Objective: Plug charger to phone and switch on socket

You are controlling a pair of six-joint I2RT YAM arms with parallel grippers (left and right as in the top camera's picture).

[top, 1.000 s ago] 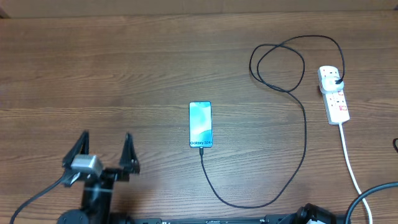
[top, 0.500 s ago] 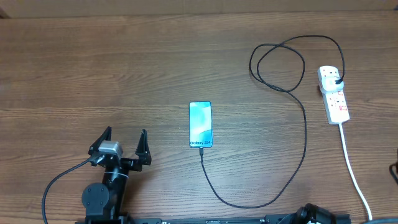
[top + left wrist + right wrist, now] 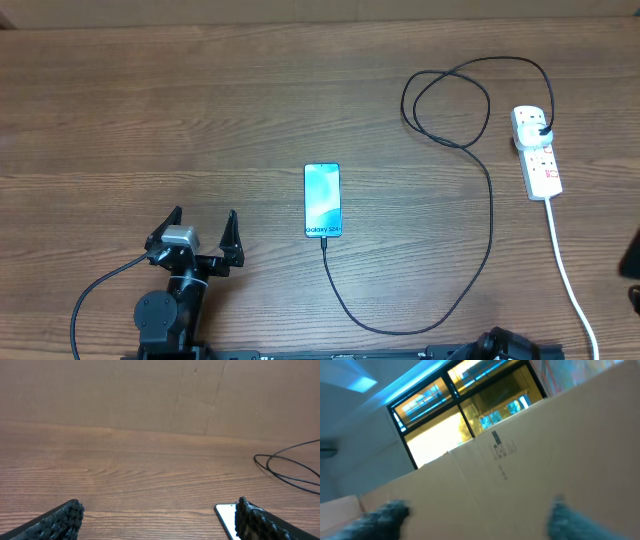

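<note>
Since the charger (image 3: 491,212) looks seated in the phone (image 3: 322,200) just ahead-right of your left tool (image 3: 203,214), that tool hangs released, while the socket (image 3: 540,165), far to its right, awaits your right tool (image 3: 475,510), likewise released.

right hand (image 3: 475,510) blurred | phone (image 3: 227,517) cut by lower edge | socket (image 3: 537,150) switch state too small to tell
</note>
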